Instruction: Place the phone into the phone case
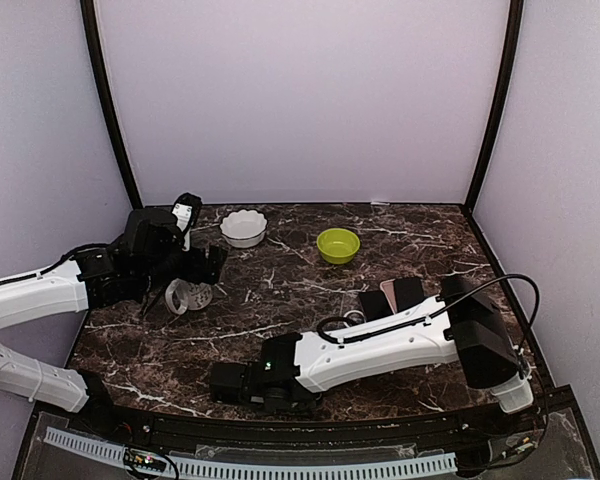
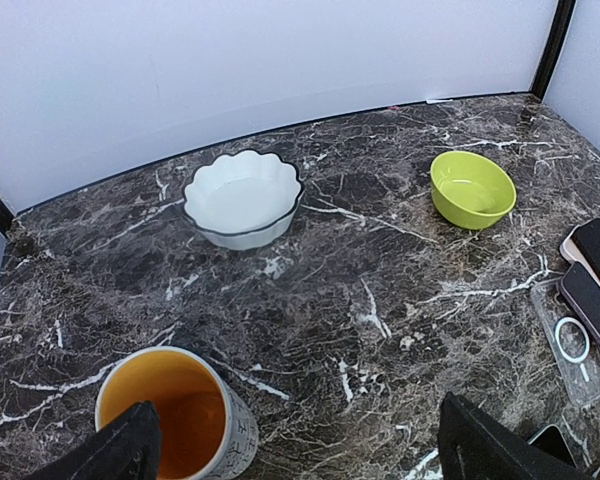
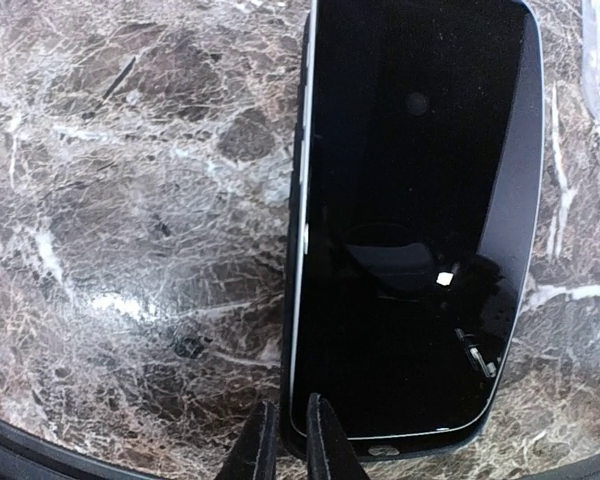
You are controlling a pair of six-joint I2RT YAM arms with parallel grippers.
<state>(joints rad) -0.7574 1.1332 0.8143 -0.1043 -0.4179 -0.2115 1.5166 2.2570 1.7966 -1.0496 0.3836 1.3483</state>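
Camera above: left gripper beside mug at left of bench; right gripper low near front edge.

Left wrist: left fingers spread wide, holding nothing. Mug print too small to read. Clear phone case with ring mark lies flat at right.

Right wrist: right fingers almost together, pinching lower left edge of black phone. Screen dark.

No text, brand or number reads clearly anywhere. The cup by the worktop's left edge bears dark marks, possibly characters, too blurred to read.
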